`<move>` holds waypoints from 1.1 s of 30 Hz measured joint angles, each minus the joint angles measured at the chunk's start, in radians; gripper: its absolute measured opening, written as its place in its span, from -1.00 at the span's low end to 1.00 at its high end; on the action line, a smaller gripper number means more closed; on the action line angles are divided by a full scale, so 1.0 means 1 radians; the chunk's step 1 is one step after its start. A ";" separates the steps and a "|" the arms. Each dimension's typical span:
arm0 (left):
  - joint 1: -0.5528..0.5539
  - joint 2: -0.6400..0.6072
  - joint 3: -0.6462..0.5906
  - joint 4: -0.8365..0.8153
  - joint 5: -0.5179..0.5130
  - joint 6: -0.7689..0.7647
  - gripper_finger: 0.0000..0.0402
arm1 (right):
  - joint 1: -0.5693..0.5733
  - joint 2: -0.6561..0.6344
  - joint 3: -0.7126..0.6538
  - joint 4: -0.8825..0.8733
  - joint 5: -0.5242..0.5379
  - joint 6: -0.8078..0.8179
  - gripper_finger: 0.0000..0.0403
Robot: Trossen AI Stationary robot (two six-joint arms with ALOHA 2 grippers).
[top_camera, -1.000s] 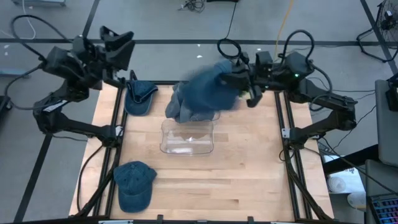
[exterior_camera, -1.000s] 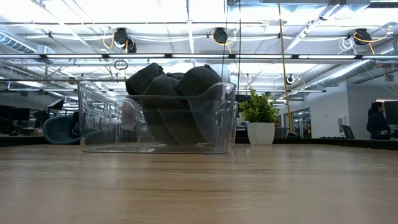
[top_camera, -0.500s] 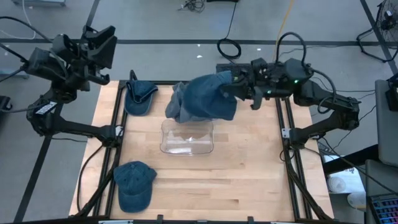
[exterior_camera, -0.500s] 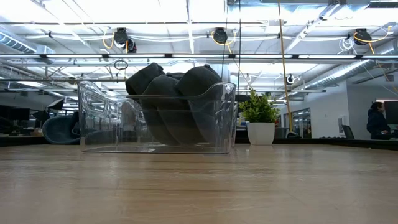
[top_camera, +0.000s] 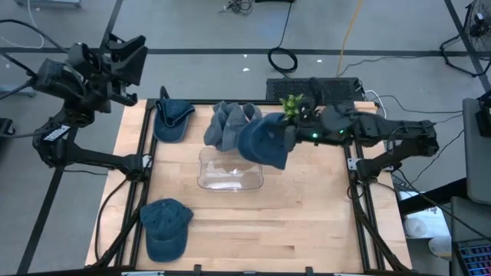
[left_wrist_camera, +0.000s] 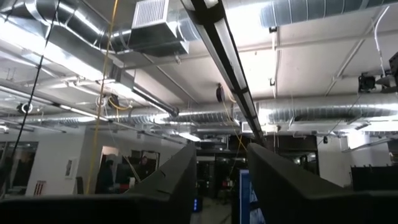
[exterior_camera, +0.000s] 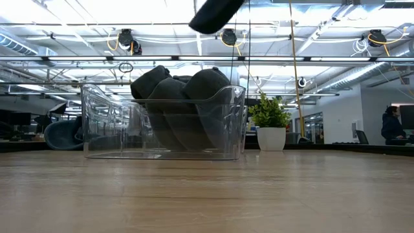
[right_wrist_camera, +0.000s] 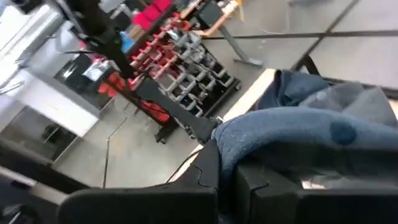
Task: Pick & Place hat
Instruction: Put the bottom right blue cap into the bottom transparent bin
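Note:
My right gripper (top_camera: 291, 138) is shut on a blue denim cap (top_camera: 265, 141), which hangs in the air over the right end of the clear plastic bin (top_camera: 230, 169). In the low view the cap's dark underside (exterior_camera: 217, 13) shows high above the bin (exterior_camera: 162, 123). In the right wrist view the cap (right_wrist_camera: 311, 143) fills the space ahead of the fingers. My left gripper (left_wrist_camera: 222, 183) is open and raised off the table's far left corner (top_camera: 123, 60), pointing at the ceiling. My right gripper pinches a fold at the cap's edge (right_wrist_camera: 225, 155) between its two fingers, coming level from the table's right side. The cap is lifted clear and spreads away from the fingers toward the table's left. How many layers are caught is hidden by the cloth.
A pile of denim caps (top_camera: 228, 124) lies in the bin's far part. One cap (top_camera: 173, 119) lies at the far left, another (top_camera: 165, 227) near the front left. A potted plant (top_camera: 291, 103) stands just inside the far edge. Bare wood lies to the right and near side.
My right gripper has carried the cap from over the pile at the far edge toward the near edge and down, bringing it over the bin's right end; the cap now shows at the top of the low view. The left arm swung a little farther left.

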 joint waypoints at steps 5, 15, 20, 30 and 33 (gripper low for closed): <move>0.000 0.000 0.000 -0.077 0.000 -0.001 -0.17 | 0.016 0.065 0.000 -0.084 0.008 0.090 -1.00; 0.000 0.000 0.000 -0.156 0.000 -0.026 -0.04 | 0.027 0.196 -0.001 -0.176 -0.069 0.214 -1.00; 0.000 -0.011 0.000 -0.155 0.002 -0.023 0.01 | 0.040 0.200 -0.001 -0.168 -0.070 0.243 -1.00; 0.000 -0.019 0.000 -0.155 0.007 -0.019 -0.05 | 0.098 0.188 0.002 -0.072 -0.071 0.251 -1.00; 0.000 -0.019 0.000 -0.155 0.007 -0.019 -0.03 | 0.098 0.198 0.001 -0.085 -0.072 0.247 -1.00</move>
